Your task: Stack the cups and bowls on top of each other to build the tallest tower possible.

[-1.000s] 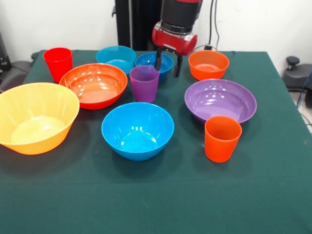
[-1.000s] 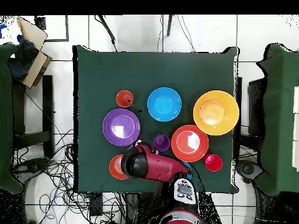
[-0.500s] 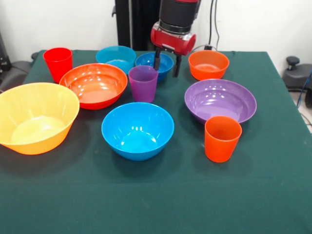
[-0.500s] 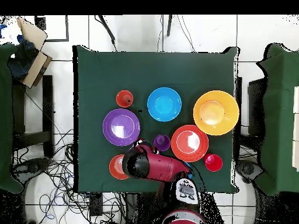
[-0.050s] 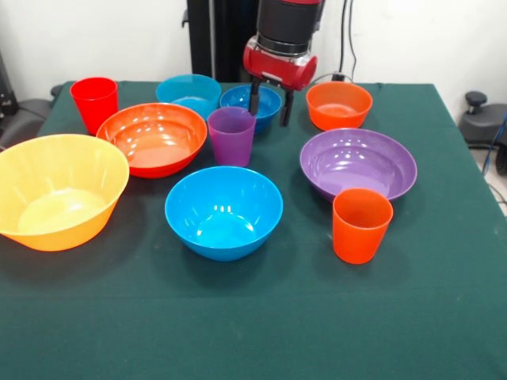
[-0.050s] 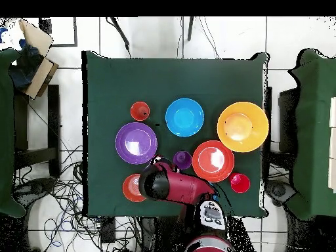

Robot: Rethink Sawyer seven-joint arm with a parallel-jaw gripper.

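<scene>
Reaching stage, nothing stacked yet: tool (image 5: 271, 106) parted and empty in front of small blue bowl (image 5: 250, 100) near the bench's (image 5: 238, 332) far edge, beside purple cup (image 5: 232, 135). Next: lower, grip a rim.

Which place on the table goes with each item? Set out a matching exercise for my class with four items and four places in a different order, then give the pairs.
Front view.
1. red cup
2. orange cup
3. purple cup
4. yellow-orange bowl

A. just in front of the purple bowl
B. at the left edge
C. far left corner
D. just below the open gripper

Pairs: 1-C, 2-A, 3-D, 4-B
</scene>
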